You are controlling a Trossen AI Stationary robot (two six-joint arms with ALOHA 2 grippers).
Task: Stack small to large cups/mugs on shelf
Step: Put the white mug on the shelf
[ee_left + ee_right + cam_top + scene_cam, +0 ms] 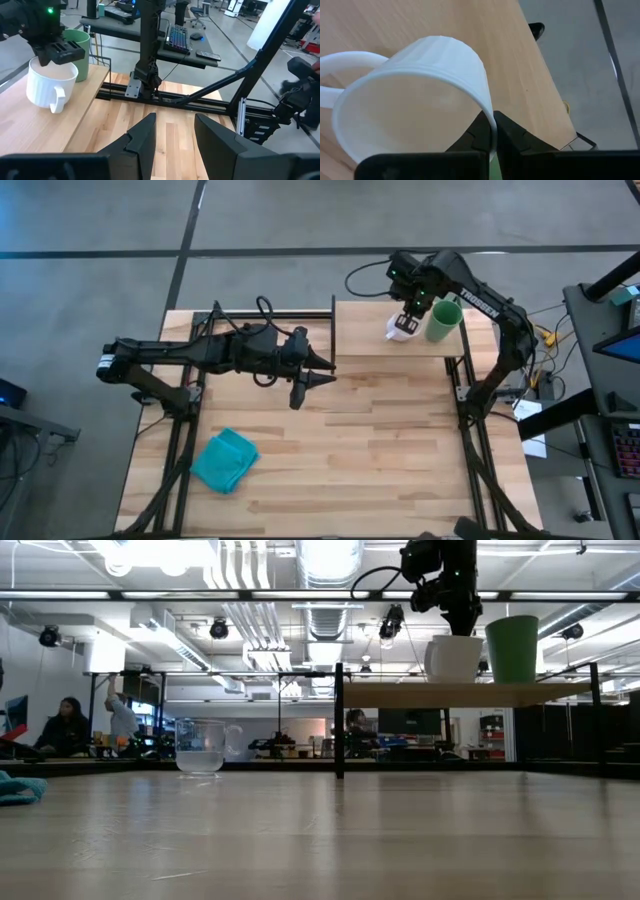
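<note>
A white handled mug (399,329) stands upright on the raised light-wood shelf (365,330), close beside a taller green cup (443,320) that also stands on its base there. My right gripper (412,308) is over the mug and shut on its rim. Both vessels show on the shelf in the low view, mug (455,657) and green cup (512,647). A small clear glass tumbler (200,747) stands on the tabletop; I cannot make it out in the high view. My left gripper (322,373) hangs open and empty over the table, left of the shelf. My right gripper pinches the mug's rim (489,114) on the side away from the handle (56,100), one finger inside the mug and one outside. The fingers (56,52) come from above, pointing down. The mug stands upright with its base on the shelf (30,120).
A teal cloth (225,460) lies on the tabletop at the near left. Thin black posts (339,720) hold up the shelf. Bare tabletop (380,450) lies in front of the shelf. People sit in the room beyond the table.
</note>
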